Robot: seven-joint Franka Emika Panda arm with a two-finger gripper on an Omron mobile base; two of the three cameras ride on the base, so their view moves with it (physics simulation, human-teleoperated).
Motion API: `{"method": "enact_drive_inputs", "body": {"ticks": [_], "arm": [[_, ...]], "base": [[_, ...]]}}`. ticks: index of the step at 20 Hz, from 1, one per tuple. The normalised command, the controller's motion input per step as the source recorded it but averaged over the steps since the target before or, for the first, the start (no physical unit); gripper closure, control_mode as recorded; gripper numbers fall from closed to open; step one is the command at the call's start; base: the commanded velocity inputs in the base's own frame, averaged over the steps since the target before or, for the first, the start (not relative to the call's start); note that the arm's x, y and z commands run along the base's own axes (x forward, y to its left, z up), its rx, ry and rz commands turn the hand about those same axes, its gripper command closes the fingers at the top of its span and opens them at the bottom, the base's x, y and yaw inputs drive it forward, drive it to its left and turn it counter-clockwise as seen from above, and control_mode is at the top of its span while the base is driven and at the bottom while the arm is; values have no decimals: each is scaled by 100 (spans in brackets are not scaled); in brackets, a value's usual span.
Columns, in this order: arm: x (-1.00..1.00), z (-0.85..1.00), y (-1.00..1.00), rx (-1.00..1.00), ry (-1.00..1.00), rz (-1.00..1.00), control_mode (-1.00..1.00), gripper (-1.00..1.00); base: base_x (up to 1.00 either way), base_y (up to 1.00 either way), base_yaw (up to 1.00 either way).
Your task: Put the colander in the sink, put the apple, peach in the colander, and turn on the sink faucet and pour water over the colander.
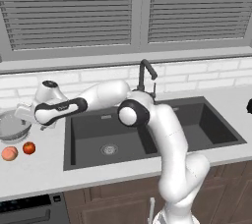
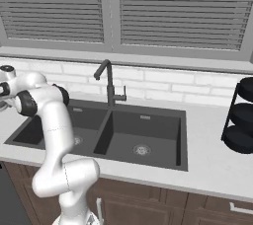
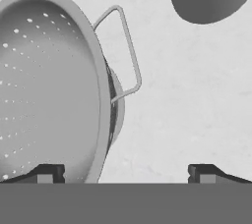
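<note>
Left base view: from behind the arm's left, looking forward and down across the sink (image 1: 152, 129).
Right base view: from behind its right; shares sink and faucet (image 2: 109, 83).
Hand view: close above the colander (image 3: 54, 85).

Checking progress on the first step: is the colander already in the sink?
No, the colander sits on the counter left of the sink, beside the apple and peach.

A glossy white robot arm (image 1: 170, 139) with rounded segments, dark joint bands and a black-trimmed wrist.
</note>
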Motion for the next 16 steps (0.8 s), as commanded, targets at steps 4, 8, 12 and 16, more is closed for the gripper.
{"method": "enact_drive_inputs", "body": {"ticks": [4, 8, 12, 16], "arm": [[31, -14, 20, 0, 0, 0, -100, -100], [17, -4, 17, 0, 0, 0, -100, -100], [17, -12, 21, 0, 0, 0, -100, -100], [7, -16, 21, 0, 0, 0, -100, -100]], "base": [[0, 0, 0], [0, 0, 0], [0, 0, 0], [0, 0, 0]]}}
